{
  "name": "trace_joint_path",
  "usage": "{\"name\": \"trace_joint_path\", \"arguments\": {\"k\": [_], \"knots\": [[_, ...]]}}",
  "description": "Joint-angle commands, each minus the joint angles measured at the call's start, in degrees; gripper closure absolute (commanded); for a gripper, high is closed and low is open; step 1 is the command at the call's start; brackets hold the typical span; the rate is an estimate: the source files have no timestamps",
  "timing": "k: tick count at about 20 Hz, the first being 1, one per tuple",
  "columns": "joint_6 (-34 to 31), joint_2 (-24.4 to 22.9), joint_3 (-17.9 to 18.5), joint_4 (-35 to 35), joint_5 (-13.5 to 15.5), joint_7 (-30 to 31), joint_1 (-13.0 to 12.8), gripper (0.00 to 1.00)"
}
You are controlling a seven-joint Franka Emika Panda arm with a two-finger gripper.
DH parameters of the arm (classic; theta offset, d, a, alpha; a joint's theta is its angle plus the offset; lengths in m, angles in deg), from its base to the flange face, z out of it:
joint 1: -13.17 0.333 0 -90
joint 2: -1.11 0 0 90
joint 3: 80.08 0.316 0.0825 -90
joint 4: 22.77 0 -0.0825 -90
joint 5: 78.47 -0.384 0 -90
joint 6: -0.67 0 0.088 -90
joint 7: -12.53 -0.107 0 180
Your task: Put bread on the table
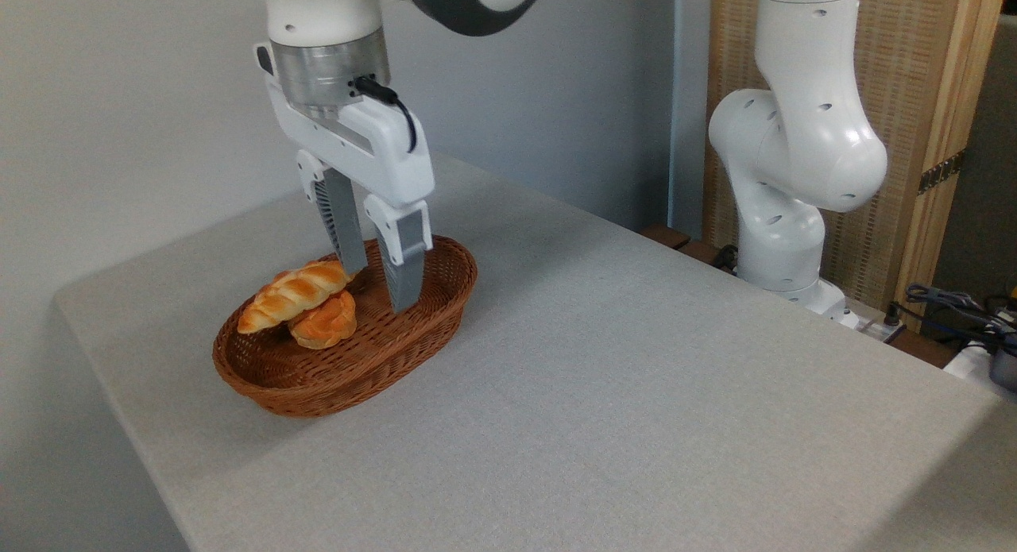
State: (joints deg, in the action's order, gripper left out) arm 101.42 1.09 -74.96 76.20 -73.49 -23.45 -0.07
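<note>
Camera: bread (292,295) lies just left of hand (380,286)

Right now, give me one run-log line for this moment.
gripper: open, over basket, right of bread | bread: in basket, atop bun | table: no bread yet

The surface (636,393) is covered in light grey, cloth-like fabric. A brown oval wicker basket (349,377) rests directly on it, near its left edge.

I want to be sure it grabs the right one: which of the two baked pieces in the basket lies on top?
The long braided golden-brown loaf lies on top, resting across the small round orange-brown knotted bun in the brown wicker basket.
</note>
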Motion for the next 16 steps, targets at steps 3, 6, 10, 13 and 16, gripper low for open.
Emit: {"name": "trace_joint_path", "arguments": {"k": [3,6,10,13,16], "knots": [[-1.08,0.46,-4.41,-0.79,1.78,4.77,-0.21,0.0],[0.05,1.16,-5.3,-0.71,4.51,6.35,-0.21,0.0],[4.45,2.3,-6.79,-0.36,5.48,11.27,-0.3,0.0],[7.26,4.4,-8.55,-0.36,5.65,12.16,-0.47,0.0],[11.47,6.51,-9.43,-0.27,7.49,13.12,-0.73,0.0]]}}
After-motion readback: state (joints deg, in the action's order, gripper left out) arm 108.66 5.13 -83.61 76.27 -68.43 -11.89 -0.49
